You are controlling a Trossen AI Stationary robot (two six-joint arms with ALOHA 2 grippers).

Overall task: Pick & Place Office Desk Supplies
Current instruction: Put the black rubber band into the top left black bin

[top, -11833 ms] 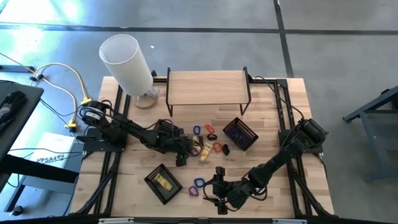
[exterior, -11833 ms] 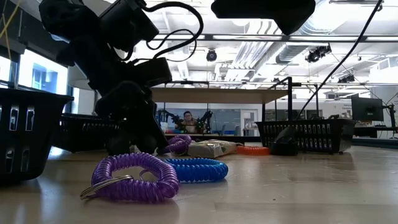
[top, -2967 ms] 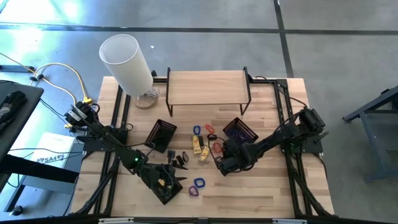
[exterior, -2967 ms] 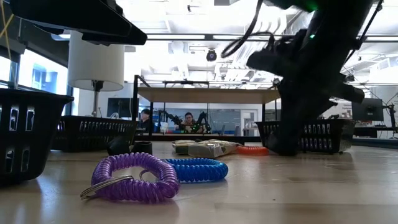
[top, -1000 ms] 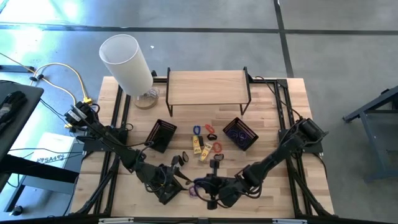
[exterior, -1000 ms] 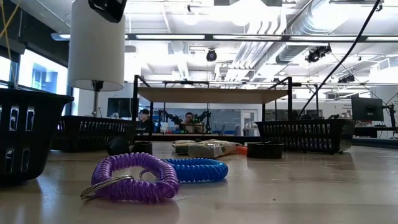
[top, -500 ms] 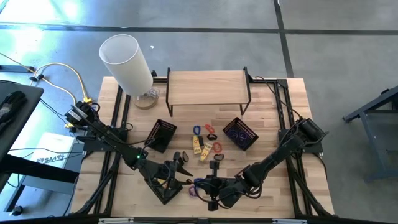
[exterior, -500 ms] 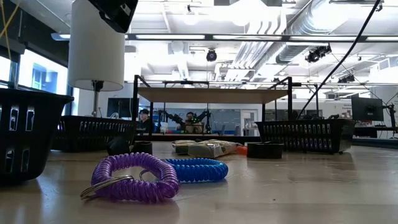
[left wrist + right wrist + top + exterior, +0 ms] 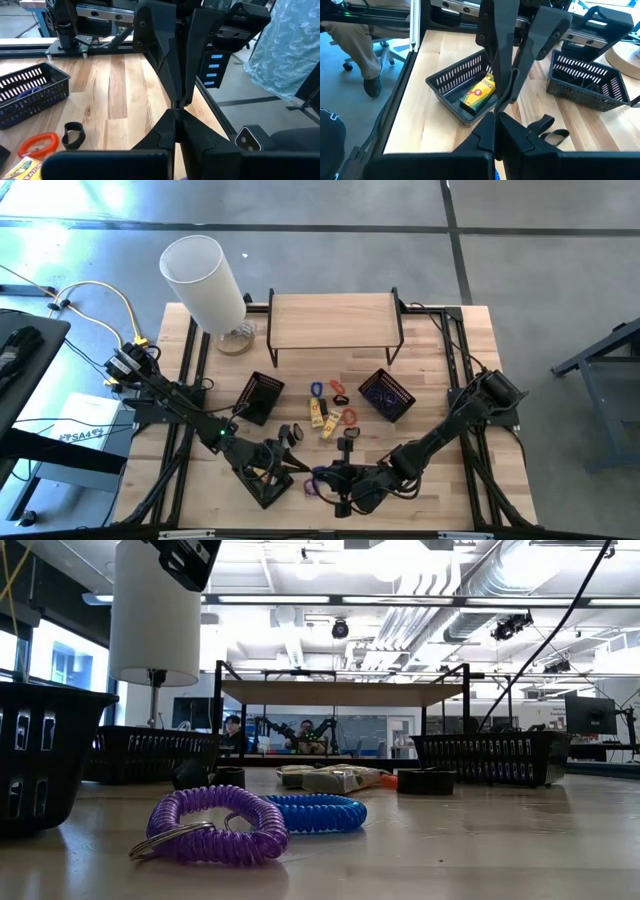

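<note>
Both arms reach well above the table's near part: the left gripper (image 9: 283,461) hangs pinched shut and empty by the front basket (image 9: 259,476), the right gripper (image 9: 335,480) likewise shut over the purple coil band (image 9: 210,825), supplies (image 9: 330,412) scattered mid-table

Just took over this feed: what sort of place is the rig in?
Probably a robotics lab or workshop: exposed ceiling ducts, a concrete floor, and a person at benches behind the table.
</note>
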